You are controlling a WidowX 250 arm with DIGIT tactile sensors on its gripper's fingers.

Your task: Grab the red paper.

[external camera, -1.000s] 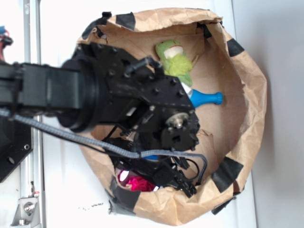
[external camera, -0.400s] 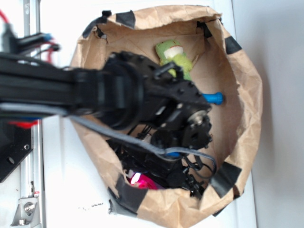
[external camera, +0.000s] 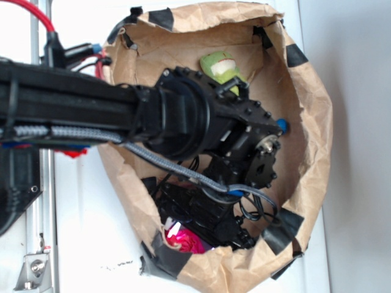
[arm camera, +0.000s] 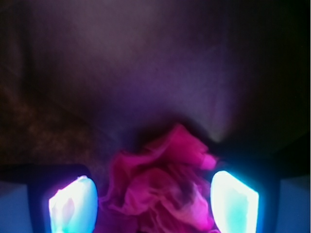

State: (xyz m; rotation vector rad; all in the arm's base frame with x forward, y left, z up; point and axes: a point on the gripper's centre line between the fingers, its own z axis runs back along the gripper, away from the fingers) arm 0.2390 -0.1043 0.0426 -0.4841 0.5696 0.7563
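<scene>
Black gripper (arm camera: pixel 153 201) down inside the big brown paper bag (external camera: pixel 311 122), near its lower wall. Fingers (arm camera: pixel 73 206) spread, one each side of the crumpled red paper wad (arm camera: pixel 163 187); contact unclear. Green plush toy (external camera: pixel 219 66) near bag's top.

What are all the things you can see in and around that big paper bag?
paper bag: one, brown with black tape patches, on the white table.
red paper: one, bright pink wad, inside the bag near its lower edge, between the fingers.
green toy: one, inside the bag at the top.
blue bottle: one, only its tip shows past the arm.
gripper: one, open, fingers either side of the red paper.
</scene>
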